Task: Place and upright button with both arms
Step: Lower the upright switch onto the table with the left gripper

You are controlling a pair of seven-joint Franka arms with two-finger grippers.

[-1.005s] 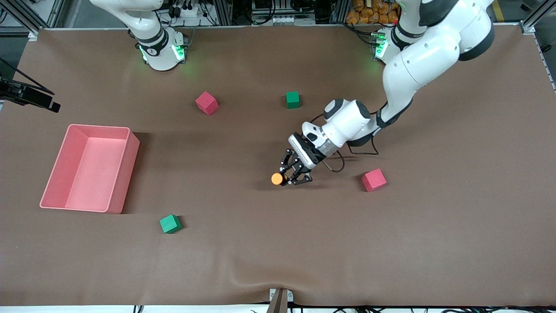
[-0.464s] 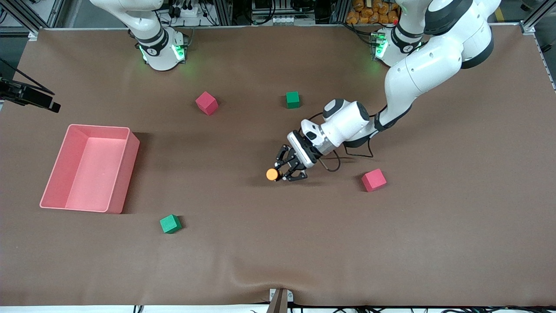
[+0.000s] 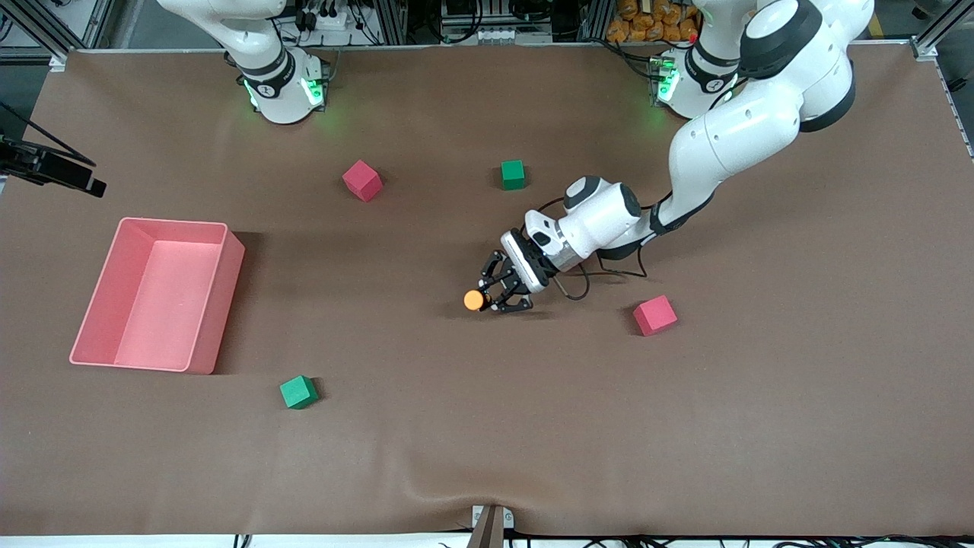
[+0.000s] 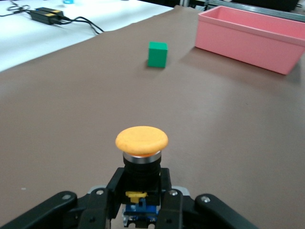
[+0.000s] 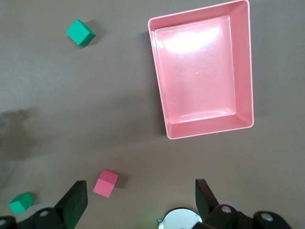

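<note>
Brown table (image 3: pixel 487 426) – left hand (image 3: pixel 493 298) clamped on button (image 3: pixel 474 300); right hand (image 5: pixel 140 198) spread, waiting.

A brown mat (image 3: pixel 487 426) covers the whole table, slightly wrinkled at the edge nearest the front camera, where a small bracket (image 3: pixel 491 524) is fixed. Along the edge where the bases stand run aluminium frame rails (image 3: pixel 396 19), cables and a power strip (image 3: pixel 327 19). A black gripper projects at the right arm's end.
</note>
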